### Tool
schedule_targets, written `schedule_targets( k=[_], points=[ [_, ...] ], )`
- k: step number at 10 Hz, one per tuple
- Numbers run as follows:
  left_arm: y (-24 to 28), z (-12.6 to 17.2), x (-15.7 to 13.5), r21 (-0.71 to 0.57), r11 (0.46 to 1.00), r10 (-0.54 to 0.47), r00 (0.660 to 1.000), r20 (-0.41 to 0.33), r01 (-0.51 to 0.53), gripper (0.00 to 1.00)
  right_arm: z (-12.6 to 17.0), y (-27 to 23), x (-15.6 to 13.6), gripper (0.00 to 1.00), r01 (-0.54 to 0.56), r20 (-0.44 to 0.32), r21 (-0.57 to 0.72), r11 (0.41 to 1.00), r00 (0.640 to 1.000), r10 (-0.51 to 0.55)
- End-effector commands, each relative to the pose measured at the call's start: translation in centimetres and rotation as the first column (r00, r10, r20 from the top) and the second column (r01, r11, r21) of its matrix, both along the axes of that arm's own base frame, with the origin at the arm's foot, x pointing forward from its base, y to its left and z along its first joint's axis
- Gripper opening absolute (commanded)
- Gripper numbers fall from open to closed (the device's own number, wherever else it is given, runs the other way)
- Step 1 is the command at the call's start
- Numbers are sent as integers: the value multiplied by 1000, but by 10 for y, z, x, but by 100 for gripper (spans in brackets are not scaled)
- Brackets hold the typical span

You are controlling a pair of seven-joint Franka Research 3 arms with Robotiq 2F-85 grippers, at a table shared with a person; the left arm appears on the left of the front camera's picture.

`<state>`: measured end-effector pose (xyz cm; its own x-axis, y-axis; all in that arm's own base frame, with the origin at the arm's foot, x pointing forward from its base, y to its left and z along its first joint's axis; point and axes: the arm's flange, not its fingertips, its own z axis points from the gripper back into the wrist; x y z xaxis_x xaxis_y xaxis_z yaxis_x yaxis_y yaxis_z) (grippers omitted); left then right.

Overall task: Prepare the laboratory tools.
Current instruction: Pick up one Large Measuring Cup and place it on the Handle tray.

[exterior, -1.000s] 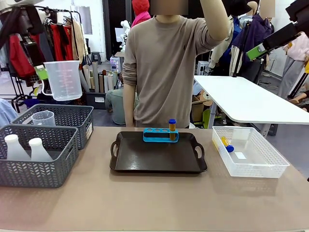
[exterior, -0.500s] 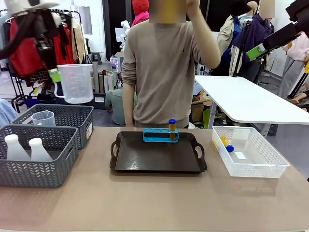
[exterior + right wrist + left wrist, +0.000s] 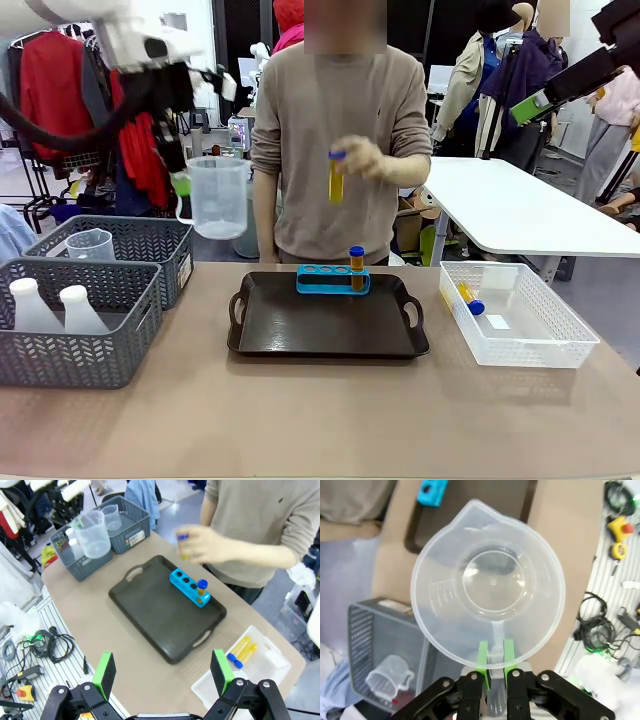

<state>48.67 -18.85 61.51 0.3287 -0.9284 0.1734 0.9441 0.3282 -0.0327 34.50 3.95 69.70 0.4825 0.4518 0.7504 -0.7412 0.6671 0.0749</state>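
My left gripper [image 3: 496, 662] is shut on the handle of a clear measuring beaker [image 3: 218, 197], which hangs upright above the table, left of the black tray [image 3: 262, 330]. The wrist view looks straight down into the empty beaker [image 3: 490, 580]. A blue rack [image 3: 333, 279] stands at the tray's far edge with one amber blue-capped tube [image 3: 356, 265] in its right hole. Above the rack, the person's hand [image 3: 375, 160] holds another amber tube [image 3: 336, 178]. My right gripper [image 3: 162, 672] is open, high over the table's near side.
Two grey mesh baskets stand at the left: the near basket [image 3: 90, 350] holds two white flasks [image 3: 35, 305], the far one a small beaker [image 3: 90, 243]. A white basket [image 3: 540, 335] at the right holds amber tubes [image 3: 468, 297]. Cables lie off the table [image 3: 45, 645].
My left arm has carried the beaker right and down, from over the grey baskets toward the tray. The person's raised hand has come down holding an amber tube.
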Motion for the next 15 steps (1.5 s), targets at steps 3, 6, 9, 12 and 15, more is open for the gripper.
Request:
schedule_targets(
  k=[3, 6, 9, 12, 15],
  points=[
    [0, -7, 2, -12, 1000, -10, 1000, -16, 10, 0, 0, 0, 0, 100, -4, 1, 5, 1000, 1000, 4],
    [35, 18, -18, -39, 999, 32, 999, 16, -31, 0, 0, 0, 0, 100, -4, 1, 5, 1000, 1000, 4],
    [52, 31, -32, -21, 999, 41, 999, 35, -40, 0, 0, 0, 0, 100, -4, 1, 5, 1000, 1000, 4],
    [63, 38, -38, -15, 998, 65, 996, 59, -65, 0, 0, 0, 0, 100, -4, 1, 5, 1000, 1000, 4],
    [65, 44, -39, -32, 997, 72, 995, 62, -70, 0, 0, 0, 0, 100, -4, 1, 5, 1000, 1000, 4]
  ],
)
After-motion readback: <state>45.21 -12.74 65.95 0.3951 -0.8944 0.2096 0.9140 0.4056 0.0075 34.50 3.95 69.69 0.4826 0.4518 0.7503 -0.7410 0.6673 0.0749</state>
